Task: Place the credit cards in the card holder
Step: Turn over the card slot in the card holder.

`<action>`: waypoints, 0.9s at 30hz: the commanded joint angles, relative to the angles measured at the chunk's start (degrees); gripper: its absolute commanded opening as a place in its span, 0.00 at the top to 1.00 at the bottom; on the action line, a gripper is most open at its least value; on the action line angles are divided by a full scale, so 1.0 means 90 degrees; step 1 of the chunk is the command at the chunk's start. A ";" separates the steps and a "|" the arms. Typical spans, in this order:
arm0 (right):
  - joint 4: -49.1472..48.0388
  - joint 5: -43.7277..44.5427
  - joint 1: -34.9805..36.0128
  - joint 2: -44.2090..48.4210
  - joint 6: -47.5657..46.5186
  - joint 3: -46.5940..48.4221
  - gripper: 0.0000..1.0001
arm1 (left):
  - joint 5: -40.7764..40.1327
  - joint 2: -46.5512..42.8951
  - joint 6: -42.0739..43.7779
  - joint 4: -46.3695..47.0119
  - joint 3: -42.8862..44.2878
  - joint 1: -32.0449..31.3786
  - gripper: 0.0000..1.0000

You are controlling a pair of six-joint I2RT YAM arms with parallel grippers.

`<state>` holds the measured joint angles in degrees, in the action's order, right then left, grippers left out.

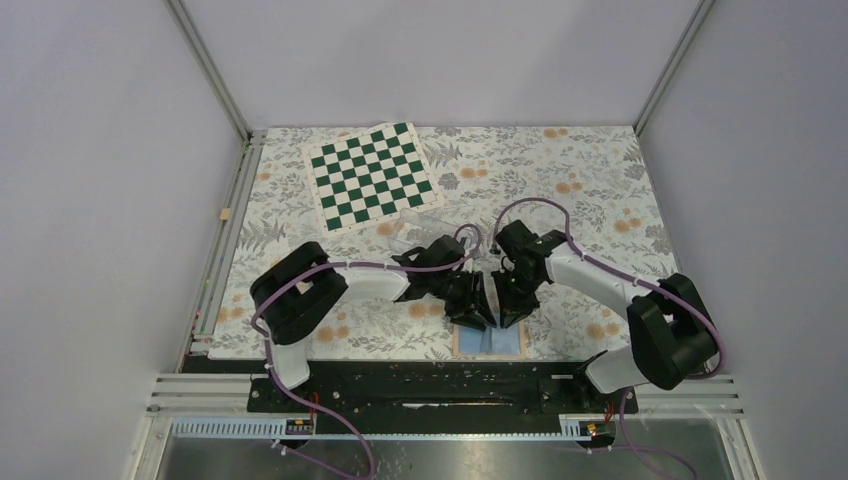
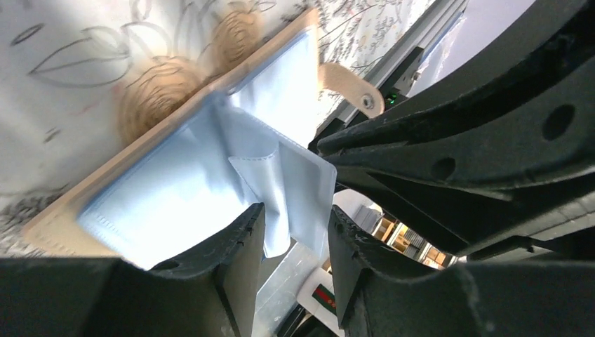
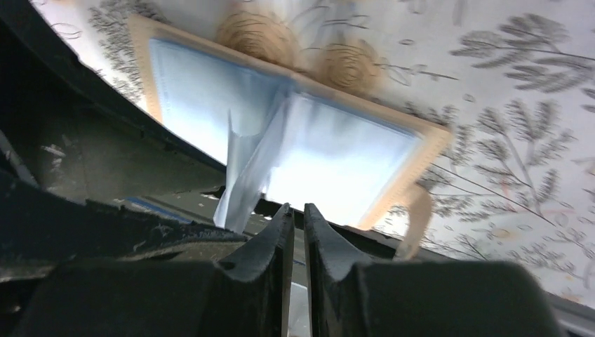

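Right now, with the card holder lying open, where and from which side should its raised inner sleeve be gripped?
Pinch the inner sleeve near its free edge, coming from above, one jaw on each face. It is thin and stands up from the centre fold, while the covers of the card holder lie flat.

Card holder (image 2: 161,196): tan/beige outer border, light-blue lining & pockets inside, tan snap tab (image 2: 349,86) w/ small metal-grey stud. Table cover (image 1: 560,170): white ground, grey line-drawn leaves & ferns, scattered orange-tan blooms; chessboard (image 1: 372,175): dk green & cream checks, cream margin. Arms (image 1: 590,280): black joints, white link sections, purple cables; base rail (image 1: 440,385) black; enclosure walls (image 1: 100,200) pale grey-lilac, frame posts (image 1: 208,65) silver-grey.
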<state>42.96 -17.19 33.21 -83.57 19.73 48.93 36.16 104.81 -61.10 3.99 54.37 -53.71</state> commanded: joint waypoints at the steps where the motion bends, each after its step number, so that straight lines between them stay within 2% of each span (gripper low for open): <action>1: 0.0547 0.0806 -0.0264 0.0354 -0.0020 0.0162 0.83 | 0.0306 0.0265 -0.0027 0.0227 0.0515 -0.0136 0.61; 7: 0.0563 0.0971 -0.0811 0.0748 -0.0040 0.0124 0.84 | 0.0314 0.0741 -0.0201 0.0354 0.0875 -0.0297 0.58; 11: 0.0572 0.0929 -0.1033 0.0935 -0.0096 0.0092 0.85 | 0.0418 0.0991 -0.0297 0.0552 0.1073 -0.0381 0.50; 14: 0.0566 0.0836 -0.1091 0.0988 -0.0126 0.0098 0.85 | 0.0502 0.0947 -0.0520 0.1178 0.0993 -0.0399 0.41; 16: 0.0559 0.0747 -0.1096 0.0989 -0.0139 0.0133 0.85 | 0.0548 0.0834 -0.0684 0.1705 0.0863 -0.0394 0.37; 22: 0.0485 0.0450 -0.1102 0.0961 -0.0190 0.0296 0.84 | 0.0530 0.0209 -0.0925 0.3088 0.0315 -0.0299 0.34; 24: 0.0467 0.0328 -0.1102 0.0889 -0.0190 0.0403 0.82 | 0.0355 -0.0161 -0.0775 0.3151 0.0049 -0.0157 0.33; 27: 0.0392 0.0097 -0.1102 0.0718 -0.0144 0.0617 0.80 | 0.0113 -0.0771 -0.0327 0.2694 -0.0314 0.0329 0.32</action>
<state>46.61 -12.88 23.57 -75.96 18.85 50.28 39.53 106.15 -67.79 24.56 54.33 -55.48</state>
